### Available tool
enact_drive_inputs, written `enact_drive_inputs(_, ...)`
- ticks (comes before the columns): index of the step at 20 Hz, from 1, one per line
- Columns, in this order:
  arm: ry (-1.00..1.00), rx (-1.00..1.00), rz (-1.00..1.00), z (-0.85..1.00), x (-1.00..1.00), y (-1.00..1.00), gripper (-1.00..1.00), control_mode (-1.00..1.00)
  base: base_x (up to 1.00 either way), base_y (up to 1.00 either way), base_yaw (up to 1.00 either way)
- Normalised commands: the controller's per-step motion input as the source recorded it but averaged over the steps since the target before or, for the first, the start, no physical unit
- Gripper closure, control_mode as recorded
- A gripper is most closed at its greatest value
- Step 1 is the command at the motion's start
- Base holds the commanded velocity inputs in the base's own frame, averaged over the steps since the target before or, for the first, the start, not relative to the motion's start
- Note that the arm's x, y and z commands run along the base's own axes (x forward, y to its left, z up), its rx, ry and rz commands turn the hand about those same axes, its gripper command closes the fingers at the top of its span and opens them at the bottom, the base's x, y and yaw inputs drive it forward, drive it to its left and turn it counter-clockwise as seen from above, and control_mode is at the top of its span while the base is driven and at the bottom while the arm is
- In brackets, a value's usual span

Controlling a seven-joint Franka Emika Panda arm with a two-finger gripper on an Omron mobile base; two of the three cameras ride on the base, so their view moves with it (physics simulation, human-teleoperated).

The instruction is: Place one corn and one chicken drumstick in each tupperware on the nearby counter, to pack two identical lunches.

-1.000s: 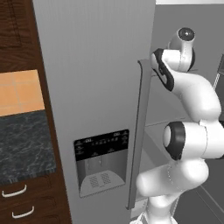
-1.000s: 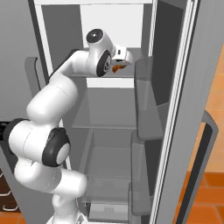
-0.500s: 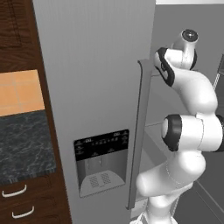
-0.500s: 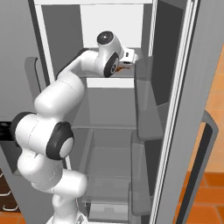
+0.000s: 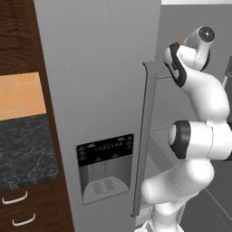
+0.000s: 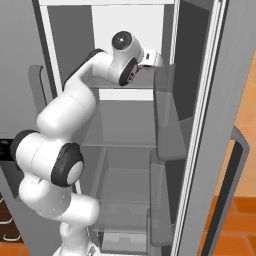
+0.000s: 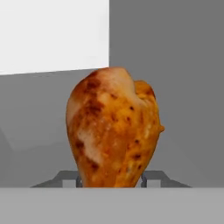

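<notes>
The two-finger pincer [image 7: 111,181] grips a glossy, mottled reddish-brown chicken drumstick [image 7: 113,127] between its dark tips. Its rounded, blistered, meaty bulk rises directly ahead, before smooth grey fridge walls [image 7: 175,87].

The chicken drumstick [image 7: 114,129] stands between the fingers (close against both), inside the fridge [image 6: 125,107], wall behind it.

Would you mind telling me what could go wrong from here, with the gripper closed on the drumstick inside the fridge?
1. The fingers meet only the low end of the drumstick, so it may slip or tip.
2. The arm reaches deep onto the upper shelf; pulling out, it may clip the open door's bins.
</notes>
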Motion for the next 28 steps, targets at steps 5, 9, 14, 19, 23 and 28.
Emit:
enact_drive_inputs(5, -0.22, 0.0, -0.01, 0.38, -0.71, 0.01, 1.0, -1.0, 0.0, 0.0, 0.0)
enact_drive_inputs(9, 0.0, 0.0, -0.02, 1.0, -0.97, 0.06, 1.0, -1.0, 0.0, 0.0, 0.0)
enact_drive_inputs(14, 0.0, 0.0, -0.01, 0.63, -1.0, 0.19, 1.0, -1.0, 0.0, 0.0, 0.0)
enact_drive_inputs(19, -0.17, 0.0, 0.03, 0.0, -1.0, 0.26, 1.0, -1.0, 0.0, 0.0, 0.0)
enact_drive_inputs(23, -0.1, -0.01, 0.06, 0.09, -1.0, 0.44, 1.0, -1.0, 0.0, 0.0, 0.0)
enact_drive_inputs(28, 0.0, 0.0, 0.01, 0.18, -1.0, 0.3, 1.0, -1.0, 0.0, 0.0, 0.0)
